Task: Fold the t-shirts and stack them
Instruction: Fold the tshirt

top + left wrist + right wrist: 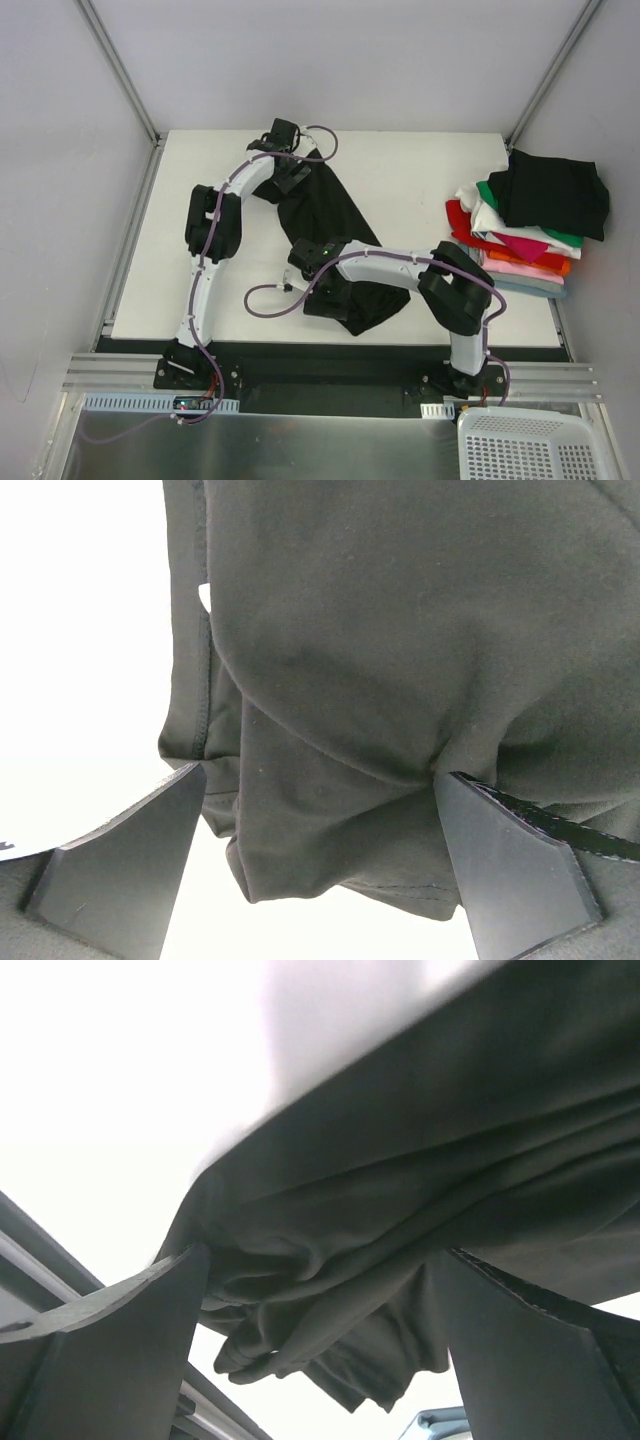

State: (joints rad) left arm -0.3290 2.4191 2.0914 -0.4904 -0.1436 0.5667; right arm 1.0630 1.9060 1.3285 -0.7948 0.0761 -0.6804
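Straddling the bunched black t-shirt [335,210] with both jaws spread wide, I grip nothing. Closing here may pinch several layers together, so the fold drags crooked.

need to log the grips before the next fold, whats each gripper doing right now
left gripper: open, straddling a bunch of the black t-shirt, not clamped on it
right gripper: open, straddling the same t-shirt, not clamped

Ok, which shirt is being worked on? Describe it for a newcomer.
On the white table, near the middle, a black t-shirt lies in a diagonal strip from the left tool to the right tool. Unlike the other black shirt, folded atop the colourful stack at the right edge, it is loose and crumpled.
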